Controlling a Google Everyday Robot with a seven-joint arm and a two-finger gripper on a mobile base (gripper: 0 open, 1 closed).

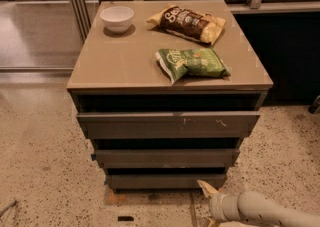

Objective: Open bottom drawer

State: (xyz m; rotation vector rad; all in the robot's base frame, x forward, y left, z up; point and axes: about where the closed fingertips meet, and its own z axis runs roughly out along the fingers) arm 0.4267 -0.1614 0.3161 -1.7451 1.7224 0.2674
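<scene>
The arm [272, 212] enters from the lower right corner and is cut off by the frame edge, so only its pale forearm and wrist show. The gripper [206, 204] sits low on the floor side, just beside the right end of the bottom drawer [165, 181]. Its two fingers are spread apart with nothing between them, and the lower one is clipped by the bottom edge. Whether the upper fingertip [204, 186] touches the drawer front is hard to tell.

The bottom drawer is the lowest slab, at lower centre under the middle drawer [167, 158] and the scratched top drawer [167, 123].

On the cabinet top [120, 63] lie a white bowl [117, 18], a brown chip bag [189, 22] and a green chip bag [193, 62]. Their printing is not readable.
</scene>
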